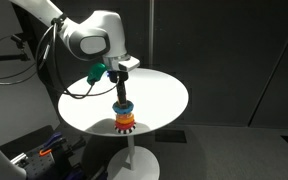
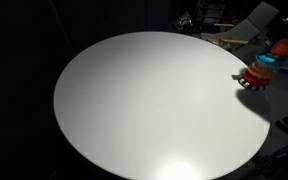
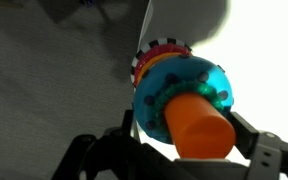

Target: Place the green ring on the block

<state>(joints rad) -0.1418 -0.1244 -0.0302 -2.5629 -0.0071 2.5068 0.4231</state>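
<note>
Your black two-finger gripper (image 1: pixel 122 98) hangs at centre frame, jaws spread apart, straddling the orange peg of the red-based, teal-ringed toy block (image 1: pixel 124 120).

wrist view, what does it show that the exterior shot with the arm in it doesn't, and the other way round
Only the wrist view: the orange peg, teal ring and red toothed base close up, with the fingers spread on either side of the peg.
Only that exterior view: part of the arm, the round white table and its stand.
Both: the gripper right at the toy stack.
</note>
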